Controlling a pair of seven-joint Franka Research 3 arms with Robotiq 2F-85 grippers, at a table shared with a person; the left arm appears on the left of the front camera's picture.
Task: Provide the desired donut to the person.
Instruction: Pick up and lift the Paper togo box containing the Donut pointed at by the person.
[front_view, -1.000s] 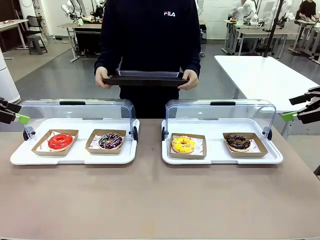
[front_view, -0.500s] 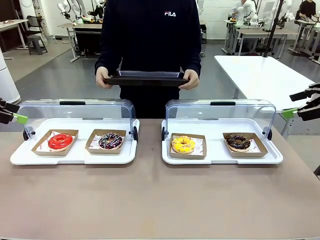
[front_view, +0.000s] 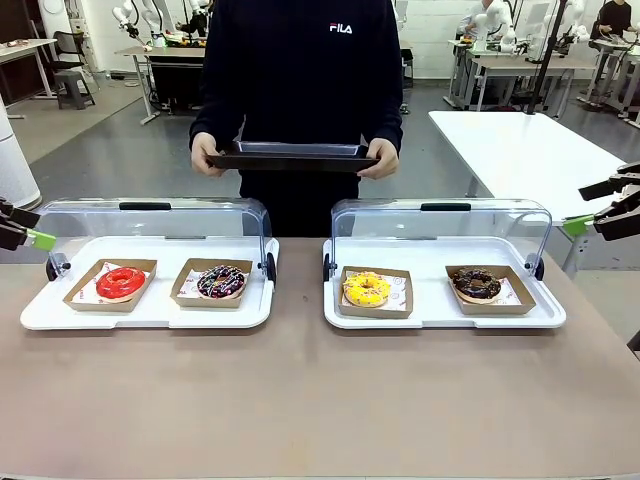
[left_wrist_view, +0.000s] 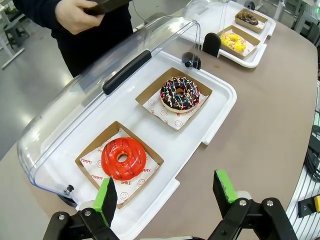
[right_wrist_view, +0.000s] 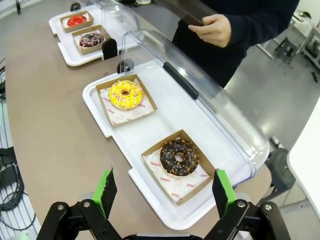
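Item: four donuts, each in a card boat, two per white display tray.
- Left tray: red donut (front_view: 120, 282), sprinkled chocolate donut (front_view: 221, 281).
- Right tray: yellow donut (front_view: 367, 288), nut-topped chocolate donut (front_view: 476, 283).

Hazards: the person (front_view: 300, 70) holds a black tray (front_view: 290, 157) in both hands and points at nothing, so a wrong pick is likely. A raised clear lid (front_view: 150, 215) could be clipped on descent.

Pose: left gripper (front_view: 28, 225) and right gripper (front_view: 585, 208) hover at the table's outer edges (jaws wide apart, empty), angled down over their trays.
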